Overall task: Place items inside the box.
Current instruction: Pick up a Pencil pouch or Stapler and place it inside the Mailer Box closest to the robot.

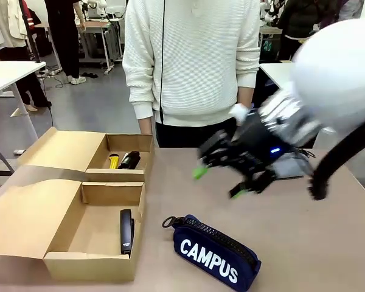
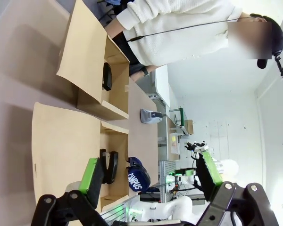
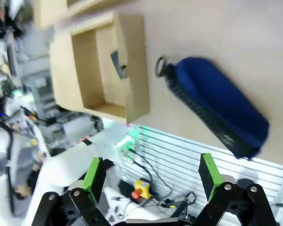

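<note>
Two cardboard boxes lie open at the table's left. The far box holds a yellow utility knife [image 1: 114,160] and a black stapler [image 1: 129,160]. Another black stapler [image 1: 126,231] lies in the near box. The navy "CAMPUS" pencil case [image 1: 213,252] lies on the table by the front edge. My right gripper [image 1: 219,182] hovers open and empty above the table, beyond the navy case [image 3: 217,103]. A grey pencil case [image 2: 151,116] lies farther right, mostly behind that arm [image 1: 296,165]. My left gripper [image 2: 149,172] is open and empty, well off the table.
A person in a white sweater [image 1: 191,61] stands at the far edge, behind the boxes. The boxes' flaps [image 1: 30,213] spread out to the left. Bare tabletop [image 1: 176,194] lies between the boxes and my right arm.
</note>
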Robot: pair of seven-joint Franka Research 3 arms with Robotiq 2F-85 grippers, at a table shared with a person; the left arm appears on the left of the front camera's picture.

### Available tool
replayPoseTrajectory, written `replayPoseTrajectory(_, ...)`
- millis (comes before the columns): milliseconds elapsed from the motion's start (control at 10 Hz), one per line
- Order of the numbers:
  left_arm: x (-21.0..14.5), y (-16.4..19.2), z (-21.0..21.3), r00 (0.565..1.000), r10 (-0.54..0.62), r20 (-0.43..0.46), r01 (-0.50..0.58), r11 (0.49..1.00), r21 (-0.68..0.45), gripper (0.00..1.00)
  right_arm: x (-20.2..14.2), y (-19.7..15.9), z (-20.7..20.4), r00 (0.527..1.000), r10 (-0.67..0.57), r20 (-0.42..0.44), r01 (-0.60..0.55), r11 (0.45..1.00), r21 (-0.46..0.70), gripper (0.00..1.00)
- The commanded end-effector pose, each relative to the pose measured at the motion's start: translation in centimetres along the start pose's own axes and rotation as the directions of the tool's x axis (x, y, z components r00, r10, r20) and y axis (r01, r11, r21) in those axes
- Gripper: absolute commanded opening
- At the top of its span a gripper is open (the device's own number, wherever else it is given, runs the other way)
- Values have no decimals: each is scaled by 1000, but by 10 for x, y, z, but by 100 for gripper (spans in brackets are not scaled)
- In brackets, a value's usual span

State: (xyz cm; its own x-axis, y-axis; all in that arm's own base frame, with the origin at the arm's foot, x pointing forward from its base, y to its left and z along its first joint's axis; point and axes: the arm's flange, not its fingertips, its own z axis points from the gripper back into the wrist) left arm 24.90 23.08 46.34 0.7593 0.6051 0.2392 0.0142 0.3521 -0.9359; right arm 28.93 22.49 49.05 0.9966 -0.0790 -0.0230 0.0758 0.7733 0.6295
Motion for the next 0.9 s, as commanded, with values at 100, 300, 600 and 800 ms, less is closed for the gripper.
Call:
replayPoseTrajectory(100, -2, 0, -1, 1000, -17, 7, 17, 1000, -20, 100, 21, -118, 108, 989, -140, -41, 145, 972, 186, 100)
replayPoseTrajectory(300, -2, 0, -1, 1000, -17, 7, 17, 1000, -20, 100, 33, -198, 145, 975, -179, -129, 214, 903, 371, 100)
replayPoseTrajectory(600, -2, 0, -1, 1000, -17, 7, 17, 1000, -20, 100, 23, -295, 144, 986, -121, -118, 169, 749, 640, 100)
replayPoseTrajectory(800, -2, 0, -1, 1000, -17, 7, 17, 1000, -20, 100, 15, -315, 130, 998, -52, -38, 64, 717, 694, 100)
